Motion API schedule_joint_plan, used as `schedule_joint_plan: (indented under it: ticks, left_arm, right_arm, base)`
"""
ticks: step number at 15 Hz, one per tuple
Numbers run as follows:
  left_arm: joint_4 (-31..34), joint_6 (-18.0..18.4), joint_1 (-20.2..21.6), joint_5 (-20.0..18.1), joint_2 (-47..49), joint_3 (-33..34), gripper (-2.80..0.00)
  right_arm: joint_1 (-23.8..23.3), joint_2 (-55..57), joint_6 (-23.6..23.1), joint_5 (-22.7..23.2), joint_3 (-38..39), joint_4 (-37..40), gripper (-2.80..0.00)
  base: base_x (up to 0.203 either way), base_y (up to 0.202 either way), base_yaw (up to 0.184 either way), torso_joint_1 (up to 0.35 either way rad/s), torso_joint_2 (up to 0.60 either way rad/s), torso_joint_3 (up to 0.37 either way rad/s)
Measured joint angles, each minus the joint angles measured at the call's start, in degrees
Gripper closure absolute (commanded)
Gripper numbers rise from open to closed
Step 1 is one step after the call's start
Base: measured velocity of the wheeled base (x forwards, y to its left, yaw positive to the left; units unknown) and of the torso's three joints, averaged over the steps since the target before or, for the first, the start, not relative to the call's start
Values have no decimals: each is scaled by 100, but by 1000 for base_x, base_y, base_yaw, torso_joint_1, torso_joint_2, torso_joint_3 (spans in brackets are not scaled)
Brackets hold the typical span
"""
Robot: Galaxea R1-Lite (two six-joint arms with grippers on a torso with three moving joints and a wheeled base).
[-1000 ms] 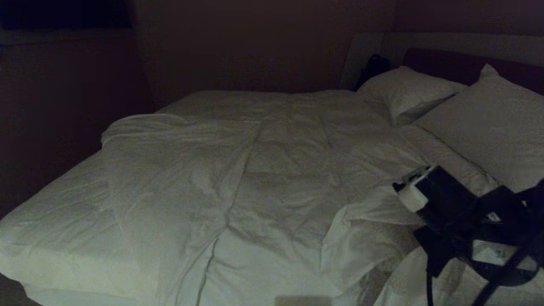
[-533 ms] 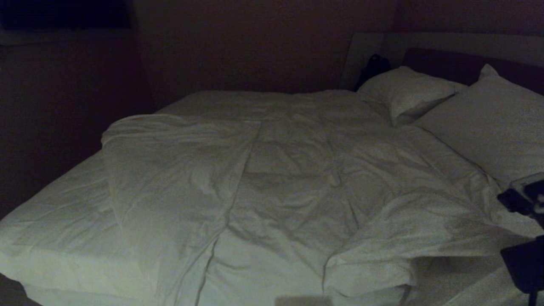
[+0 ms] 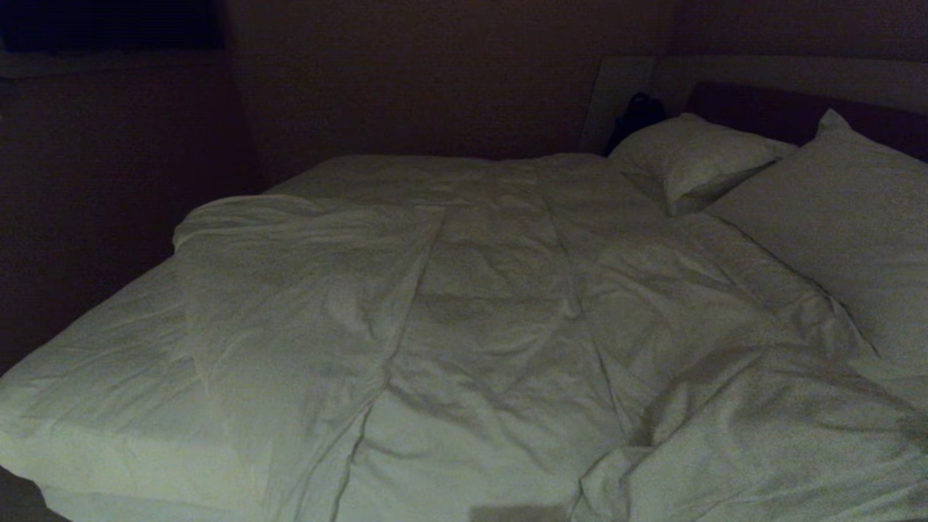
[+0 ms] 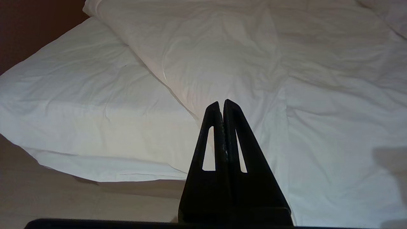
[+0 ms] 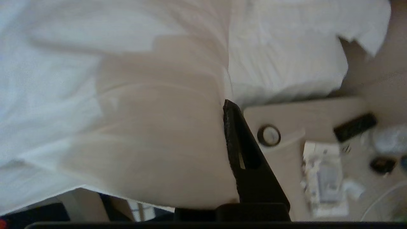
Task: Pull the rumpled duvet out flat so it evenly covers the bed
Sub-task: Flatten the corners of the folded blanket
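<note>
Duvet (image 3: pixel 507 304) fabric fills the near part of the head view: a raised, creased fold lies at the near right edge of the bed (image 3: pixel 87 377), and the cover runs from there up to the pillows. Neither arm shows in the head view.

Left gripper (image 4: pixel 221 105): jaws pressed together with nothing between them, held in the air off the near side of the bed, pointing across the duvet (image 4: pixel 254 63). In this view the folded-back duvet edge runs diagonally, leaving the mattress sheet (image 4: pixel 79 95) bare at the foot-end corner.

Right gripper (image 5: pixel 226 106): jaws closed on a fold of the duvet (image 5: pixel 159 127); the cloth drapes over and hides one finger, and the other dark finger (image 5: pixel 244 159) shows beside it. Blurred behind it are a pale surface (image 5: pixel 302 111) with a round item (image 5: pixel 269 135) and, probably, a dark remote-like bar (image 5: pixel 354 127).

Mid-bed, a long seam or crease divides the duvet; its left part is doubled back on itself, with the bare sheet (image 3: pixel 109 348) beyond it toward the foot.

Farthest, two white pillows (image 3: pixel 696 156) (image 3: pixel 848 217) rest against the dark headboard (image 3: pixel 761 109), with a small dark object (image 3: pixel 638 116) at the headboard's far end.
</note>
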Motion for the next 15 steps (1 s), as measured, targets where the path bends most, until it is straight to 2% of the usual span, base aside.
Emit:
schedule_joint_plan:
  ticks: [3,7,15]
  left_arm:
    - [0,-4,0,-2,0,0,0]
    - [0,0,0,-2,0,0,0]
    - [0,0,0,1,0,0,0]
  right_arm:
    - [-351,-539,1,277,154,186,0]
    - [-492,-1118,2,555,410,411,0]
    - [-626,-1978,57,632,814,722,0]
  base:
    - [0,0,0,0,0,0]
    - [0,0,0,0,0,0]
    - [0,0,0,0,0,0]
